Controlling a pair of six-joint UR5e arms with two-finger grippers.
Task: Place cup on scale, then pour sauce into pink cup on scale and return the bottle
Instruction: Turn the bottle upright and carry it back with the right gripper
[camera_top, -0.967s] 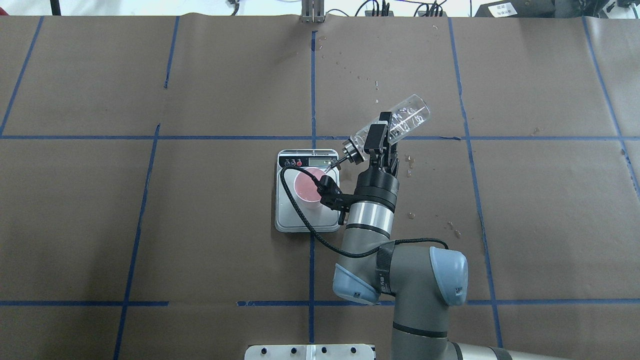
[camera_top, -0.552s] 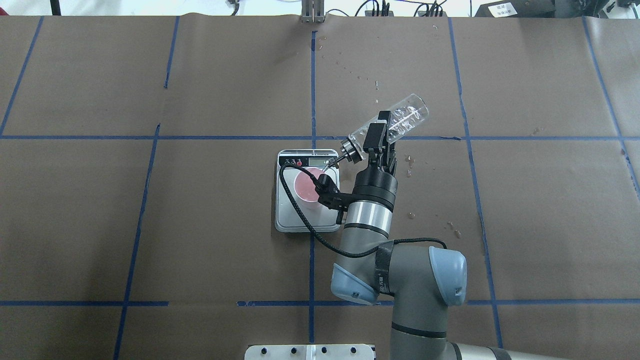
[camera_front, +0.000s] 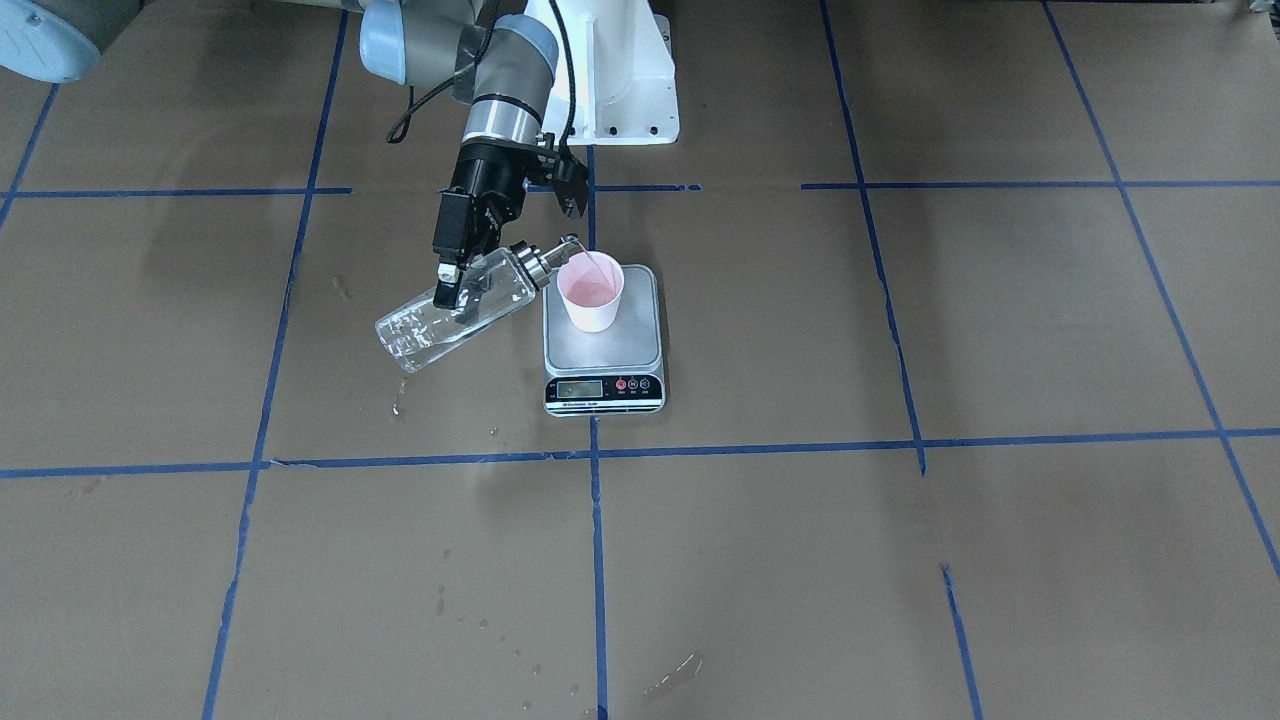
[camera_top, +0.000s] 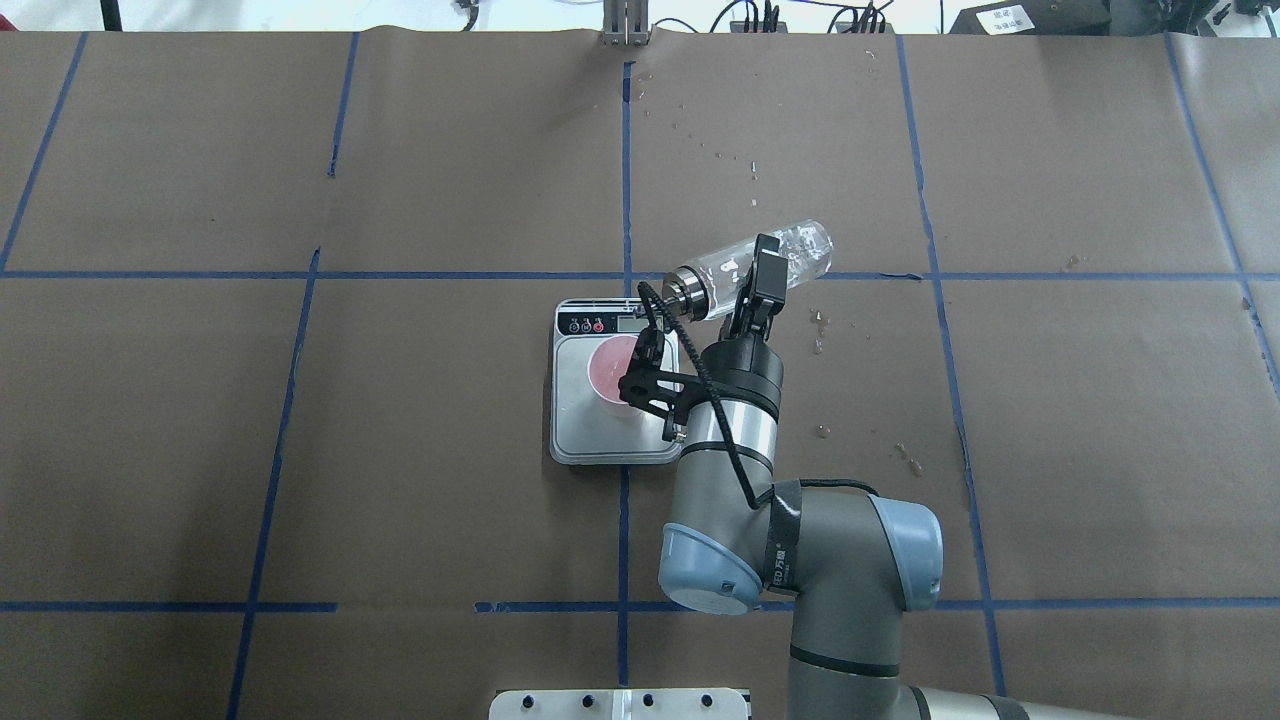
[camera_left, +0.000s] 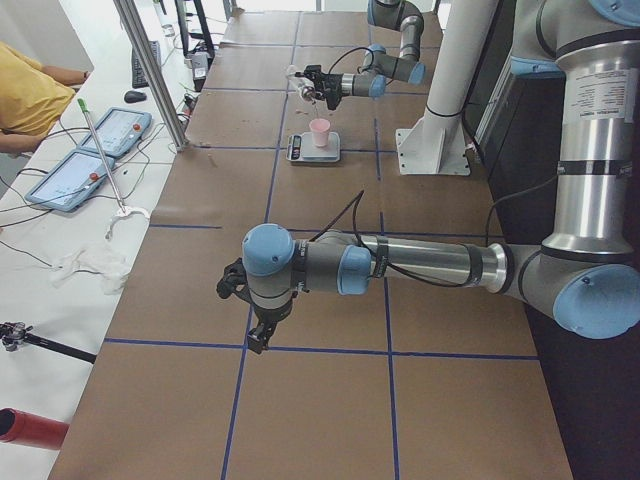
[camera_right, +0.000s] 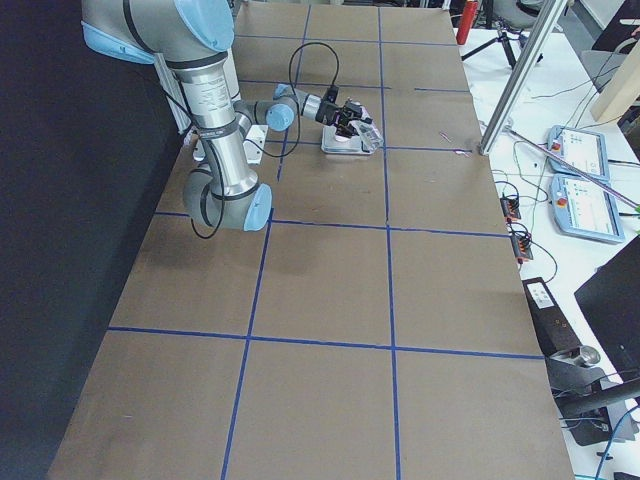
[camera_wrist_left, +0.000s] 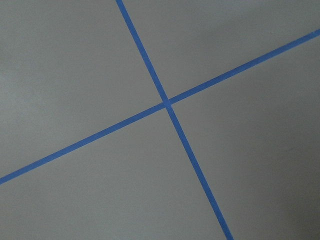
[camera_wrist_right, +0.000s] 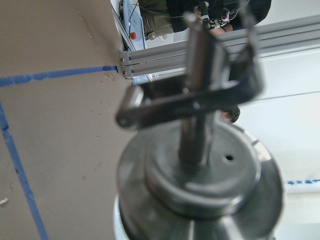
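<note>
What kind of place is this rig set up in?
Most likely a robotics lab workcell: a paper-covered table gridded with blue tape, two robot arms, the left arm and the right arm, and a side desk with cabled control tablets and an operator at it.

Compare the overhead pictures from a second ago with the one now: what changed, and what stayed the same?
The right gripper rolled its wrist, turning the bottle with its pourer end still at the cup's edge. Unchanged: the gripper's hold on the bottle, and the cup standing on the scale.
</note>
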